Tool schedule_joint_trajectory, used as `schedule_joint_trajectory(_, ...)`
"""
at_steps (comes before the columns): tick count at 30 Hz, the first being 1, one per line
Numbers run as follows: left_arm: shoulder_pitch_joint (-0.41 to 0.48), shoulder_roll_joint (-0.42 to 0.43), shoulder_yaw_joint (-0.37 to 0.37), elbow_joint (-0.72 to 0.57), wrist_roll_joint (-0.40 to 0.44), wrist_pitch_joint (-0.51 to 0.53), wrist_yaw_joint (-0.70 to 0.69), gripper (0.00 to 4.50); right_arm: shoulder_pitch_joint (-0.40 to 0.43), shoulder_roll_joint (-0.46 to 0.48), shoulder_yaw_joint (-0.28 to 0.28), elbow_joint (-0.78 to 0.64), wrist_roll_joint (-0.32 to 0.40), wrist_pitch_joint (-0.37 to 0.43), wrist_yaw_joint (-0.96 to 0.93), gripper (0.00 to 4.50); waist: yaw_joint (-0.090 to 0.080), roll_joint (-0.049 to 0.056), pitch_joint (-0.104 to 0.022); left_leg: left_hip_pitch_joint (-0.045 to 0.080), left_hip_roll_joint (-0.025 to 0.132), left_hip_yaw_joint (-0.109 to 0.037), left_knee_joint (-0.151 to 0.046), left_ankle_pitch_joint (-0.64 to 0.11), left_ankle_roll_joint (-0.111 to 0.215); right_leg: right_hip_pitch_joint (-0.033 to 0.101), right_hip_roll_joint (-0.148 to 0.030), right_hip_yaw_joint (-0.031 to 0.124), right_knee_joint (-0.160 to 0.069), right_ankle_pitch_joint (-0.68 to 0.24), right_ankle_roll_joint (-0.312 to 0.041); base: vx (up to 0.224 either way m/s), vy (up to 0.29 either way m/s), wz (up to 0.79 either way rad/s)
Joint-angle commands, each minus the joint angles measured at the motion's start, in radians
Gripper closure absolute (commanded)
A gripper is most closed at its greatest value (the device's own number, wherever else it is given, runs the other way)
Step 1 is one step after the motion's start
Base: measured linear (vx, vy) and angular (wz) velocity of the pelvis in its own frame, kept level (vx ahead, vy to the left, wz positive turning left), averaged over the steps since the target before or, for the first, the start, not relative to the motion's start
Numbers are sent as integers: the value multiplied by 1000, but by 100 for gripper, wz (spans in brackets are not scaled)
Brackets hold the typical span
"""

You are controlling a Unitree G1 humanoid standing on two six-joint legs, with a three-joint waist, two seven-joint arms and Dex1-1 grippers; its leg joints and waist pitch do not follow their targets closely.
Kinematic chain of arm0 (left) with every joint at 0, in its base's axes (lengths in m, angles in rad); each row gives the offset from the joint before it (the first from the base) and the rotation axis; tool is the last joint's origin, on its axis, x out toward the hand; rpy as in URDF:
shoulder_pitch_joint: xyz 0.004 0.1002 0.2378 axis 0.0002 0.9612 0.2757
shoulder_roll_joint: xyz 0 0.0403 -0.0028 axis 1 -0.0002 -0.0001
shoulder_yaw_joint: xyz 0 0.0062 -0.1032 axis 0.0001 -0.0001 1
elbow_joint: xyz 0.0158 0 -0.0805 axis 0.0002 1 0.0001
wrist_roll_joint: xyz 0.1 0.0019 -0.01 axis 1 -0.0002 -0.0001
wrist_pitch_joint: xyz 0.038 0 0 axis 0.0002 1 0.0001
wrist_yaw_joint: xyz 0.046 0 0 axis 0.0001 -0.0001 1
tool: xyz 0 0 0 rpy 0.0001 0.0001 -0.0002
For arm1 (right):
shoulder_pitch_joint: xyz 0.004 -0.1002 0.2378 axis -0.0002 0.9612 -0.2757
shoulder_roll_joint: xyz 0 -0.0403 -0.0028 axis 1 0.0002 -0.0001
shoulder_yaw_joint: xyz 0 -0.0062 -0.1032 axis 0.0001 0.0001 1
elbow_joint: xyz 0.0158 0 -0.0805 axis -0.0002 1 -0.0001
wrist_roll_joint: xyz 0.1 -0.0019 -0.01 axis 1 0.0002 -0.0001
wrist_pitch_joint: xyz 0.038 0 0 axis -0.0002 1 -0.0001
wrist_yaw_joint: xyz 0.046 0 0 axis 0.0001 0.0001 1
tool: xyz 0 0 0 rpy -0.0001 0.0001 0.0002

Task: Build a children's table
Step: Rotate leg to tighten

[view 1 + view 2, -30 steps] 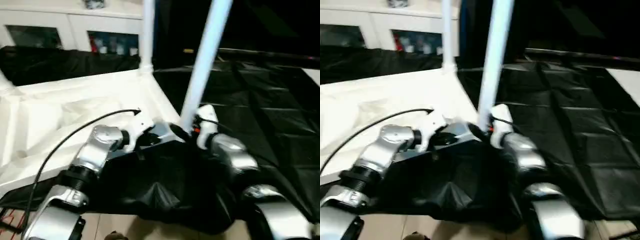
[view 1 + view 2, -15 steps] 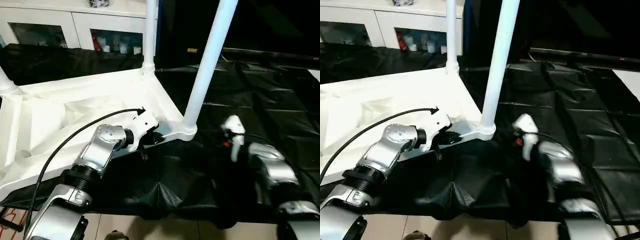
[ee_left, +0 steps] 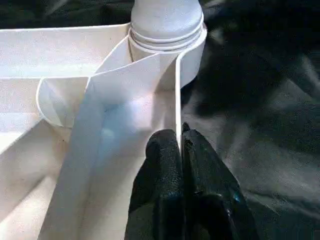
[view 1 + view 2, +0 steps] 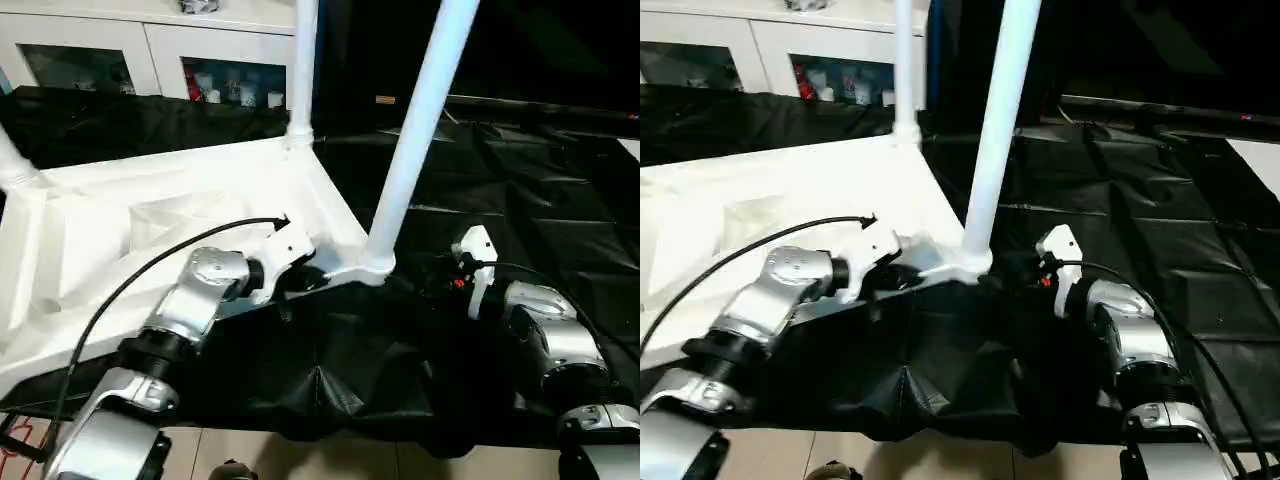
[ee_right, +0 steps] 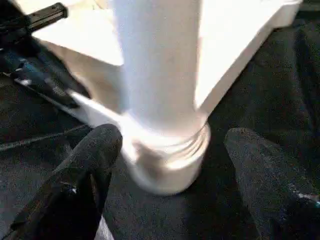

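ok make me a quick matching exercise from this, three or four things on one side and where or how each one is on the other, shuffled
Things:
1. left gripper
2. right gripper
3. near table leg
4. cabinet

States:
A. stands behind the work, with glass doors
B. open, just short of the leg's base
C. shut on the thin rim of the table top
D. upright in a corner socket of the upturned top

Pairs: 1-C, 2-B, 3-D, 4-A
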Motion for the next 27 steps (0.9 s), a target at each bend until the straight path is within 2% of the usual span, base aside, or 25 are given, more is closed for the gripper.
schedule_joint_trajectory(1,6,-11,-28,-62,-51,-43,-69,450,-22,-3,3,-16,4,-12,8,79,-3,-6,-67,15,9,9,-54,-214,57,51,-46,36,-75,-163,-222,0,0,0)
schedule_joint_trajectory(4,17,5,-26,-67,-47,-45,-81,450,-23,2,33,-25,3,-7,42,79,-3,-3,-66,14,9,8,-55,-226,51,51,-48,36,-76,-185,-212,0,0,0)
schedule_joint_trajectory(5,17,5,-26,-67,-47,-45,-81,450,-23,2,33,-25,3,-7,42,79,-3,-6,-66,14,9,8,-55,-225,51,51,-48,36,-76,-189,-209,0,0,0)
schedule_joint_trajectory(8,23,17,-25,-74,-48,-43,-86,450,-32,10,49,-15,-1,-5,65,79,-3,-7,-67,12,9,7,-55,-212,51,53,-49,36,-74,-181,-207,0,0,0)
schedule_joint_trajectory(9,24,21,-26,-78,-50,-41,-87,450,-39,12,55,-7,-6,-8,71,105,-3,-8,-67,11,8,8,-54,-208,54,53,-48,37,-73,-175,-207,0,0,0)
schedule_joint_trajectory(12,28,26,-24,-84,-50,-39,-93,450,-57,18,65,19,-20,-24,67,124,-4,-6,-68,12,8,8,-53,-196,55,52,-48,36,-71,-162,-212,0,0,0)
schedule_joint_trajectory(13,29,28,-23,-85,-49,-39,-94,450,-64,21,67,26,-20,-26,67,136,-4,-10,-68,10,8,8,-53,-191,55,53,-49,37,-69,-160,-212,0,0,0)
schedule_joint_trajectory(20,41,37,-22,-99,-50,-35,-96,450,-92,33,84,60,-27,-41,77,193,-5,-11,-69,10,7,9,-51,-175,59,54,-48,37,-65,-131,-220,0,0,0)
schedule_joint_trajectory(23,45,39,-23,-102,-50,-33,-94,450,-98,37,91,75,-35,-51,88,224,-6,-12,-69,10,7,9,-51,-176,61,54,-48,37,-65,-135,-218,0,0,0)
schedule_joint_trajectory(27,45,37,-19,-100,-51,-27,-82,450,-96,44,98,83,-33,-54,90,243,-7,-11,-69,11,8,9,-52,-185,56,53,-49,37,-67,-148,-214,0,0,0)
